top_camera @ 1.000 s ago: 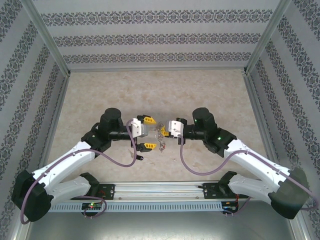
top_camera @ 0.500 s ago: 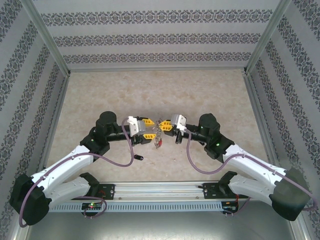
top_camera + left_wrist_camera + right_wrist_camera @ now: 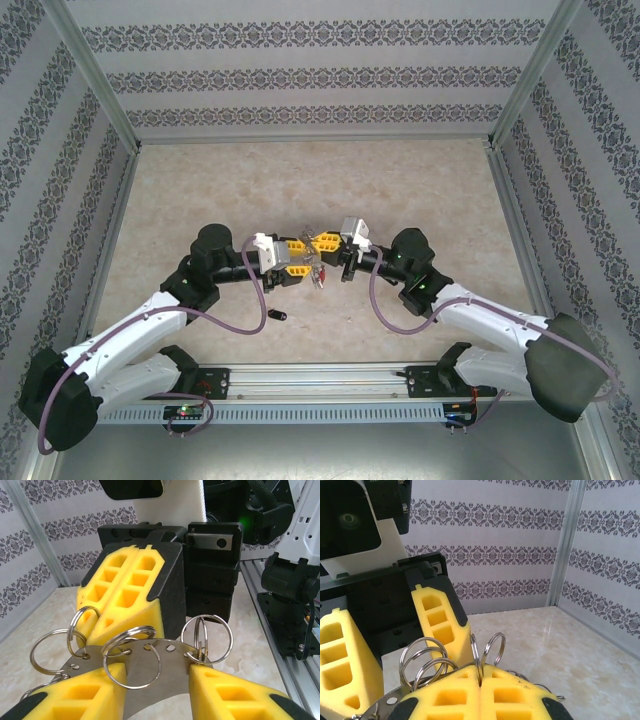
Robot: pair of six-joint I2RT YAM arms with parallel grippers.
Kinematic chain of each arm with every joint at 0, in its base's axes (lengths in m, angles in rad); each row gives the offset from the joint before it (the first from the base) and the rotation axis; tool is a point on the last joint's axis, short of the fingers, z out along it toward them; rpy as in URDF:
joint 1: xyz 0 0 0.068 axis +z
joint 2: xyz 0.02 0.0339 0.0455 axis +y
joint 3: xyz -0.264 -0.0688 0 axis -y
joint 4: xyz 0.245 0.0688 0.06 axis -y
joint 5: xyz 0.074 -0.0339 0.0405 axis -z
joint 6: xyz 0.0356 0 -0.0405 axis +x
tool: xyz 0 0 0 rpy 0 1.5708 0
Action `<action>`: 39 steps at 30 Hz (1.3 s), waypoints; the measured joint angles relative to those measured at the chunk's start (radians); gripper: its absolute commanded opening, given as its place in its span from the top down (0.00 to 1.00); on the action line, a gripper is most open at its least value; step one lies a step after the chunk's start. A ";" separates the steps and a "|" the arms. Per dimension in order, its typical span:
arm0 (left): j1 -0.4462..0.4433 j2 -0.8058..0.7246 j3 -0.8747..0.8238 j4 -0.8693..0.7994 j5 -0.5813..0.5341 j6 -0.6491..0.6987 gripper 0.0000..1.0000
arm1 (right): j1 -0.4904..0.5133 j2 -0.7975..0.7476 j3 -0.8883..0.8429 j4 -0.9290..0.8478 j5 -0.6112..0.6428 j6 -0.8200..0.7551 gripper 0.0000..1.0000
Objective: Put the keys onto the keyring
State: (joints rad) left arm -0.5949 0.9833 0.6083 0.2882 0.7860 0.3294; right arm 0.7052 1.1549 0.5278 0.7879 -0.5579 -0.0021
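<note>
The keyring (image 3: 317,270), a curved silvery plate (image 3: 160,652) with holes carrying several split rings and a small red tag, hangs above the table's middle between both grippers. My left gripper (image 3: 298,260) is shut on the plate, with a yellow finger (image 3: 235,692) pressed against each edge. My right gripper (image 3: 327,245) is shut on one split ring (image 3: 481,655), which stands up between its yellow pads (image 3: 515,695). One key (image 3: 278,316), with a black head, lies on the table in front of the left gripper, beside the purple cable.
Patterned walls with metal posts (image 3: 100,90) enclose the marble-look table (image 3: 400,180). The arms' mounting rail (image 3: 320,385) runs along the near edge. A purple cable (image 3: 262,300) loops down from the left wrist next to the key.
My left gripper was wide open and has shut on the keyring's plate. My right gripper has shifted left and slightly farther back, keeping its hold on the ring.
</note>
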 measured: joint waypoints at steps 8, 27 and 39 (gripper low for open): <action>-0.014 -0.079 -0.028 -0.005 -0.024 0.008 0.44 | -0.023 0.009 -0.002 0.027 -0.019 0.007 1.00; -0.019 -0.033 -0.034 -0.031 -0.369 -0.227 0.08 | 0.076 0.005 0.014 -0.137 0.526 0.065 1.00; -0.029 0.055 0.020 -0.039 -0.468 -0.260 0.24 | 0.140 -0.022 0.086 -0.231 0.719 0.083 1.00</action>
State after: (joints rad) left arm -0.6235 1.0382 0.6285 0.2497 0.3183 0.0692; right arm 0.8455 1.1332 0.6140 0.5568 0.1612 0.0807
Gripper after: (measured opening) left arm 0.766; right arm 0.049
